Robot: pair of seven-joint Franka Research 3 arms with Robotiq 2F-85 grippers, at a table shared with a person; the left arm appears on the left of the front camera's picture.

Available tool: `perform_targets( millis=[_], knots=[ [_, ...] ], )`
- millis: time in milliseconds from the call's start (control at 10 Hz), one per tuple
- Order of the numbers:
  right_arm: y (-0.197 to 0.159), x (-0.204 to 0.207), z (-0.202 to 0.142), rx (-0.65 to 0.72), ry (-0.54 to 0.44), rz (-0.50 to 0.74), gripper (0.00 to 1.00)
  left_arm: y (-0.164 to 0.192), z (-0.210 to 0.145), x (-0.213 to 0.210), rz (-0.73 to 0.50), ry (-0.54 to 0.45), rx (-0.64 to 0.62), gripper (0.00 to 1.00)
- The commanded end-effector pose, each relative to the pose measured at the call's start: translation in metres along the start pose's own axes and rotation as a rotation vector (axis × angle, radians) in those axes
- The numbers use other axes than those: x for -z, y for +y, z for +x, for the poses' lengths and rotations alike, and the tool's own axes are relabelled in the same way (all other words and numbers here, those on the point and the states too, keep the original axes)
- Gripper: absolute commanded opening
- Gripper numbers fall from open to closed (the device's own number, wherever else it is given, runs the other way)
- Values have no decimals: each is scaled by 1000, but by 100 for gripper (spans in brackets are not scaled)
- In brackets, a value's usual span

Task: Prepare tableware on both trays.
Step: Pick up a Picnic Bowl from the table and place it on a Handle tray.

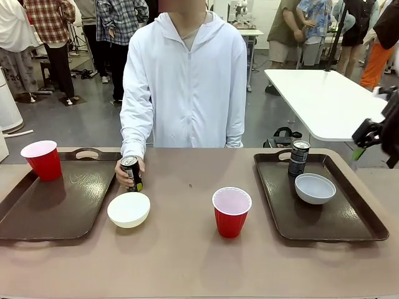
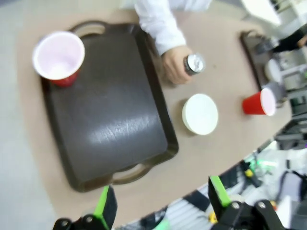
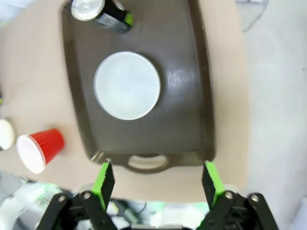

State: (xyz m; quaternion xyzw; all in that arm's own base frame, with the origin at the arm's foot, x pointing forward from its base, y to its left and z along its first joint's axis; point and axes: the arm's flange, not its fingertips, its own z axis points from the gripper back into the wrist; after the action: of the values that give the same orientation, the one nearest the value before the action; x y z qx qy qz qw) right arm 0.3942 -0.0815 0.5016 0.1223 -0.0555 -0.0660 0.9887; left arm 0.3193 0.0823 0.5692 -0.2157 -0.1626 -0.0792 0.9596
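- Brown left tray [image 1: 56, 205], lower left of the front view, carries one red cup [image 1: 42, 159]. The right tray [image 1: 336, 218] has a can [image 1: 298, 157] and grey bowl [image 1: 315, 188]. The cream bowl [image 1: 128, 209] and second cup [image 1: 231, 212] sit mid-table, and a person's hand [image 1: 122, 174] grips the second can [image 1: 132, 173].
- Left wrist view: my left claw [image 2: 159, 186], bottom centre, is spread and empty.
- Right wrist view: my right claw [image 3: 158, 165], bottom centre, is released too.
- I judge this about half done: the right tray lacks a cup, the left a bowl and can.

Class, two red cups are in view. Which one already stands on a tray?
The red cup at the far left corner of the left tray; the other cup stands on the bare table instead.
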Motion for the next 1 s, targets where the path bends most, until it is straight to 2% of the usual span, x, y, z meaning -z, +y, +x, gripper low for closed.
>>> perform_targets(
  millis=[0,200,300,500,700,900],
  knots=[
    [-42,-36,4,-25,15,195,95,-37,2,1,110,47,65,100],
    [-95,-62,3,-102,26,369,95,-70,4,29,222,71,105,100],
    [-119,-64,7,-131,25,454,95,-81,8,49,279,80,109,100],
    [-167,-53,24,-130,37,606,95,-105,11,97,389,23,116,100],
    [-196,-39,36,-137,48,714,95,-128,12,131,425,-11,142,100],
    [-203,-27,43,-175,63,747,95,-147,17,166,454,-23,179,100]
  ],
)
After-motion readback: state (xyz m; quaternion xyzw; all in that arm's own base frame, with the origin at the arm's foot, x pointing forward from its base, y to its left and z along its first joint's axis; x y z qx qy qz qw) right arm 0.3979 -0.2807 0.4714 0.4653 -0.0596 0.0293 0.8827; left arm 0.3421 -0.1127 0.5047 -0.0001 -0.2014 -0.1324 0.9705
